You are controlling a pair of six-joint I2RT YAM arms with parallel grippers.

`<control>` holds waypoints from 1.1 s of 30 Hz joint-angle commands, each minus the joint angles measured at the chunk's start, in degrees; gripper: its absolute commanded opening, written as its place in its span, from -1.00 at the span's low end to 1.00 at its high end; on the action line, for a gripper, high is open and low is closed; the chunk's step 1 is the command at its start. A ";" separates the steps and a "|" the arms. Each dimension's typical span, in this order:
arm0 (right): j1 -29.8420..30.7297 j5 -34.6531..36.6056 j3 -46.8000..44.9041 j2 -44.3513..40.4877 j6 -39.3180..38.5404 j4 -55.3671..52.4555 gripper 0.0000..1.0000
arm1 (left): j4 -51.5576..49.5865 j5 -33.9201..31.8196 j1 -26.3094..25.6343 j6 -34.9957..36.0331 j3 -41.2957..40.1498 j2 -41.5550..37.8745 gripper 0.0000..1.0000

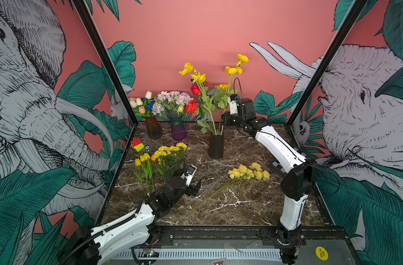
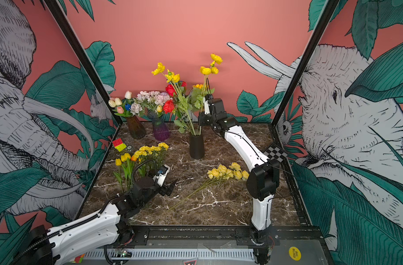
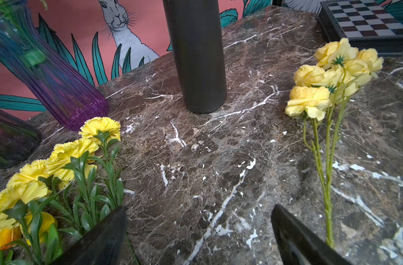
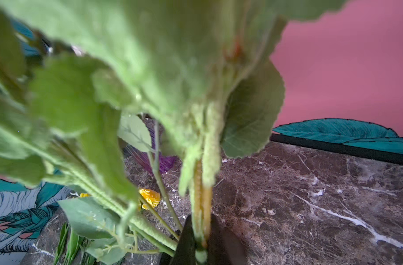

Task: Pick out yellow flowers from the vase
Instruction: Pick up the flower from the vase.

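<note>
1. The right gripper (image 4: 201, 243) has its fingers pressed together, pinching a fuzzy green stem (image 4: 204, 206) low under broad leaves. Those leaves fill the right wrist view, so I cannot tell which bloom this stem carries.
2. The black vase (image 1: 216, 146) stands upright at the back middle of the marble table (image 1: 241, 206). The tall yellow flowers (image 1: 233, 70) rise from it, together with red roses (image 1: 195, 90). In both top views the right arm reaches into the right side of this bouquet, above the vase's rim.
3. The left gripper (image 3: 200, 241) is spread wide and holds nothing. It hangs low over the front left of the table.
4. Lying on the table: yellow carnations (image 1: 170, 150) and yellow tulips (image 1: 142, 158) at left, just beside the left gripper. A pale yellow rose-like bunch (image 1: 248, 172) lies at right, stems towards the front.
5. The purple vase (image 1: 178, 129) holds one yellow tulip (image 1: 180, 108) among lilac-white clusters. The brown vase (image 1: 153, 129) stands just beside it.
</note>
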 commanded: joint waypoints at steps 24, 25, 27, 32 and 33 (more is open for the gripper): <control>-0.05 -1.81 1.59 -11.25 -1.46 3.72 -1.00 | 0.99 1.51 0.19 0.82 0.94 1.30 0.98; -0.16 -1.36 2.03 -11.83 -2.01 3.23 -1.00 | 0.91 1.49 0.15 0.84 1.01 1.44 0.98; -0.11 -1.09 2.65 -12.69 -2.54 2.54 -1.00 | 0.86 1.44 0.19 0.85 1.03 1.46 0.98; -0.12 -0.62 1.97 -16.39 -2.18 3.17 -1.00 | 0.83 0.92 0.20 0.96 1.01 1.42 0.98; -0.13 -0.49 1.59 -16.53 -1.85 3.32 -1.00 | 0.89 0.83 0.19 0.89 1.03 1.55 0.99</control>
